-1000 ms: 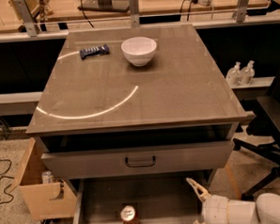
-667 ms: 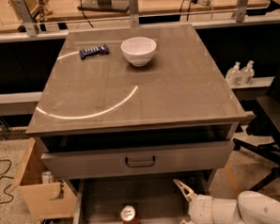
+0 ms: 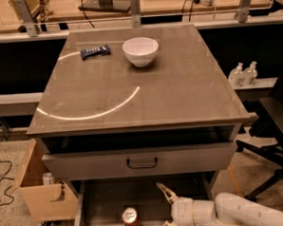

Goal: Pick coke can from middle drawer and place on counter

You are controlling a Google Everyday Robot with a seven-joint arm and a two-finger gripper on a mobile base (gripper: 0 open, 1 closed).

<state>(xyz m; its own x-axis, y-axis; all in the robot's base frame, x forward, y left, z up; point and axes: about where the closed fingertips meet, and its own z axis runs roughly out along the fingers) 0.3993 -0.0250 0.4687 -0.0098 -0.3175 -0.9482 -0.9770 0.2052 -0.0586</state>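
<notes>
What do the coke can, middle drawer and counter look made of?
The coke can: probably thin metal, shiny silver top, red-brown printed side. The middle drawer: seemingly sheet metal, dull matte grey floor. The counter: glossy grey-brown, maybe laminate; it mirrors a curved light streak. The gripper: open, beside the can, right of it in view.

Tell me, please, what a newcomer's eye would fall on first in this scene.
Most likely the bright curved streak of light on the glossy counter, with a white bowl and a dark blue packet near its far edge. Low in the view, the coke can stands upright in the open middle drawer, and the white gripper sits just beside it, open, not touching it.
</notes>
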